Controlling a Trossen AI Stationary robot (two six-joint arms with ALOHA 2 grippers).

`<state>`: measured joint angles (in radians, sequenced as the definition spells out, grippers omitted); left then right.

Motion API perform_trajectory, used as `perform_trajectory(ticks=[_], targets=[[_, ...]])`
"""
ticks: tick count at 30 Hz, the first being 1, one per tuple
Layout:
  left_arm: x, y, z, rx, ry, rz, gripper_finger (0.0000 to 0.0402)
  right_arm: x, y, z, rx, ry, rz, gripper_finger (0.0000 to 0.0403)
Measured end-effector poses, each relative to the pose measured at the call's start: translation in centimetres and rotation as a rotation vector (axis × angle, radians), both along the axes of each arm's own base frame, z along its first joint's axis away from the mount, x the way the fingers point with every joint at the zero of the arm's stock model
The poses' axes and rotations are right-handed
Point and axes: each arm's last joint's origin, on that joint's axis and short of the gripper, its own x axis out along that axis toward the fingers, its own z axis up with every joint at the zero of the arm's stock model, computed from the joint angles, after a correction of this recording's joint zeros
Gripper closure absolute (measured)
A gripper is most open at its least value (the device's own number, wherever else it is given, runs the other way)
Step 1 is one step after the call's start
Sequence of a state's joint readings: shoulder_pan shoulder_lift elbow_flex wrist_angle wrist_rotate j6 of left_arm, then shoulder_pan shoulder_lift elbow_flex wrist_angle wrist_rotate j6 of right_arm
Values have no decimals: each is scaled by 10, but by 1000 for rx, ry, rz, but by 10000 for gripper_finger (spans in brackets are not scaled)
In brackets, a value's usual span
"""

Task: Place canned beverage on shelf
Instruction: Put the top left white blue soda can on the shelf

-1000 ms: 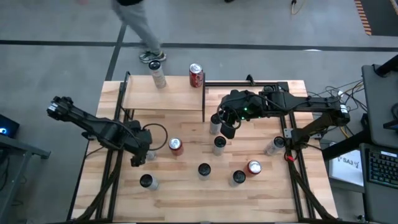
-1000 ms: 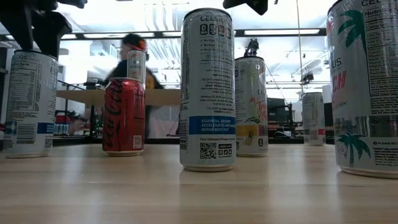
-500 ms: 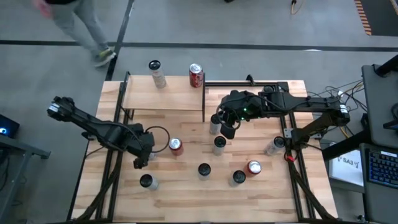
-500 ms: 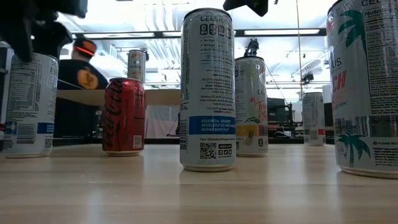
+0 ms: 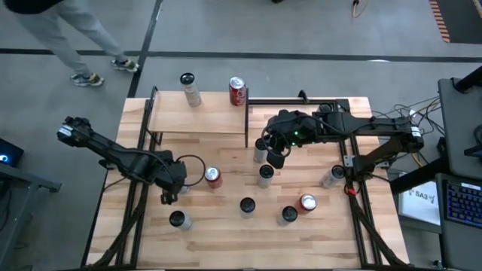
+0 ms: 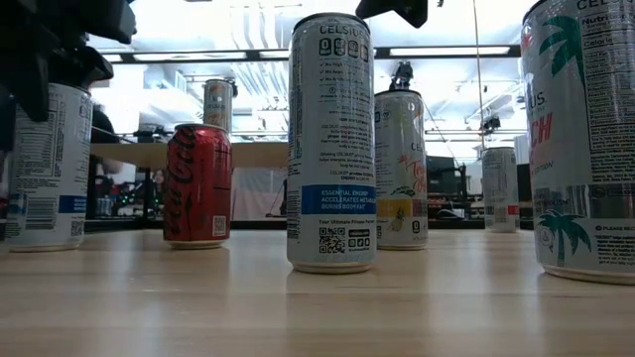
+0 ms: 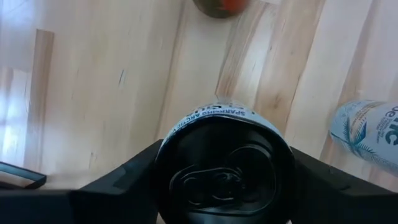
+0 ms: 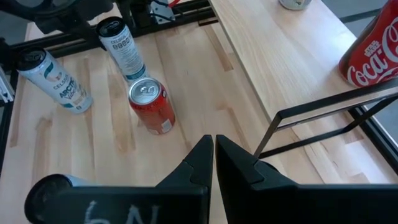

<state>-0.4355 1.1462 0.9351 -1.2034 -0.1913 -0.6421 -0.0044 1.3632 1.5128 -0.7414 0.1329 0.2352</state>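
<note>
Two cans (image 5: 190, 89) on shelf (image 5: 199, 119) (rest — tabletop (image 5: 226, 226)).

Table (image 5: 226, 233): pale wood planks; ten cans are stood on it, two of them red.
Shelf (image 5: 199, 119): raised at the table's back; two cans are carried.

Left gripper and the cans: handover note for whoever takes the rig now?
Left gripper: jaws straddling a slim white can with a black top, grip not confirmed, can not lifted.
Right gripper: shut, empty, waiting beside the pale wood shelf on black posts.
Done: a slim silver can and a red cola can stand on the shelf.
Left: close, lift and shelve this can; other cans remain on the table.
</note>
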Motion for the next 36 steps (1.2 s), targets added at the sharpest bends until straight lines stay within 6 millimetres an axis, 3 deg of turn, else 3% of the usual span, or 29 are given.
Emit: perform_trajectory(ticks=[3,7,16,22,31,36], targets=[[-3,1,4,1,-3,-13,162,1,0,-2,0,-9,0,392],[-1,1,24,-12,-68,-52,162,2,0,-6,-3,-6,3,392],[5,1,94,109,-320,-288,162,15,1,-19,-72,-78,73,392],[9,1,130,219,-495,-435,162,38,6,-23,-60,-213,269,392],[13,-1,143,286,-580,-570,162,69,10,-22,-52,-374,364,384],[19,-4,139,305,-576,-615,162,77,11,-25,-24,-366,410,324]])
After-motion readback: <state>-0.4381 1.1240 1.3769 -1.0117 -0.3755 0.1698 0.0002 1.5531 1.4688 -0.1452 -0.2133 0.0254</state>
